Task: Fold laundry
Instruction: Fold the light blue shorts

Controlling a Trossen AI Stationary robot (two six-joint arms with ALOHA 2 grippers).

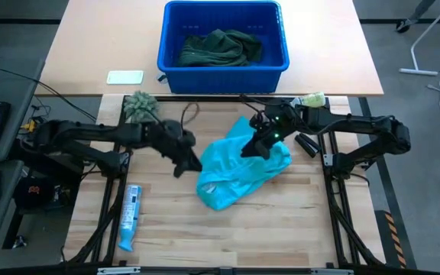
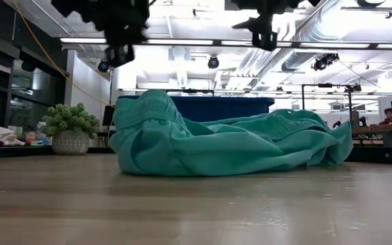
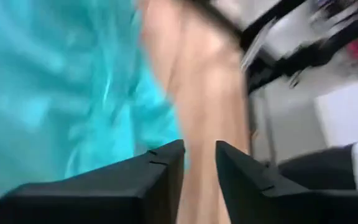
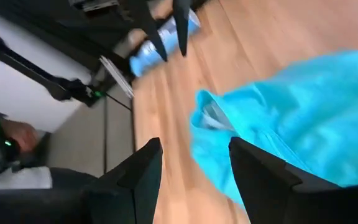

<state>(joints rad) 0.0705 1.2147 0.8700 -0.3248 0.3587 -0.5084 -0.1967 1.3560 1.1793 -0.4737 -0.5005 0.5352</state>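
Observation:
The turquoise shirt (image 1: pixel 239 169) lies crumpled in a heap on the wooden table, and in the low view the shirt (image 2: pixel 223 146) rests on its underside. My left gripper (image 1: pixel 188 164) hangs above the table just left of the heap, fingers a little apart (image 3: pixel 199 149), with the shirt (image 3: pixel 55 81) beside them. My right gripper (image 1: pixel 250 149) hovers over the heap's far right part, partly open above the shirt (image 4: pixel 316 106). Both grippers (image 2: pixel 120 51) (image 2: pixel 264 37) are well clear of the cloth. Dark green garments (image 1: pixel 220 47) lie in the blue bin (image 1: pixel 173 53).
The blue bin stands on the far table. A grey-green potted plant sits at the far left of the work table, and a blue tube (image 1: pixel 131 216) lies near its left edge. A white card (image 1: pixel 125 76) lies beside the bin. Bare wood shows near the heap's front.

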